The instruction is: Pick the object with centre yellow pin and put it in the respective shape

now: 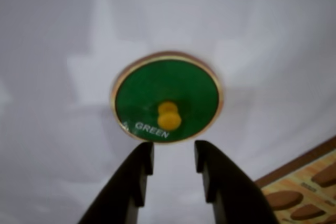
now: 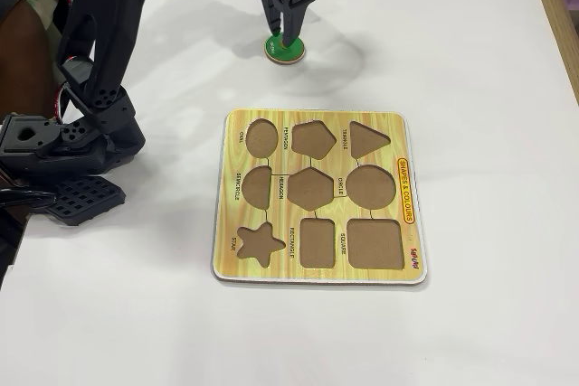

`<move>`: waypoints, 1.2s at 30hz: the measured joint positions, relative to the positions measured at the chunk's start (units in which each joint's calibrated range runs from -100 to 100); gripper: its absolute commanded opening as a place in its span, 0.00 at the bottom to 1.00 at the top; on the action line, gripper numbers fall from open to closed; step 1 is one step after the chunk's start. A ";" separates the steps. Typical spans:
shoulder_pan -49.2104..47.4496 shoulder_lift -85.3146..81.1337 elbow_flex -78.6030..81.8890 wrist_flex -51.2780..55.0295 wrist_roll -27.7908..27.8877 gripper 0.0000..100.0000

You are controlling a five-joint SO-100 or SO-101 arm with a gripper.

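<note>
Two dark gripper fingers (image 1: 137, 179) rise from the lower edge of the wrist view, standing apart with a clear gap between them; the gripper (image 1: 174, 155) is open and holds nothing. Just beyond the fingertips, at frame centre, lies the green disc (image 1: 167, 97) with its yellow knob (image 1: 169, 115) and the word GREEN printed near its lower rim. It rests flat on the white table (image 1: 63, 35). In the fixed view the gripper (image 2: 282, 41) stands over the disc (image 2: 284, 49) at upper centre of the frame, fingertips down at the disc; whether they touch it cannot be told. Judged from this layout, the task is at the pick stage: the disc is not yet grasped, and lifting, carrying and seating it all remain. The puzzle board (image 2: 318, 121) lies at centre frame, well apart from the disc. Its circle cutout (image 2: 371, 187) sits at the right of the middle row and is empty. Count: one arm, one gripper, one disc, one board. The board carries nine cutouts in three rows of three, all empty: oval, pentagon, triangle; semicircle, hexagon, circle; star, rectangle, square. No other loose pieces are visible on the table.
</note>
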 measured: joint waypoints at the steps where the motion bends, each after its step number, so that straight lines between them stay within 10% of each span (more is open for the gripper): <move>1: 0.00 0.26 0.00 -0.86 0.00 0.10; 36: -1.12 4.12 -0.54 -5.66 0.00 0.10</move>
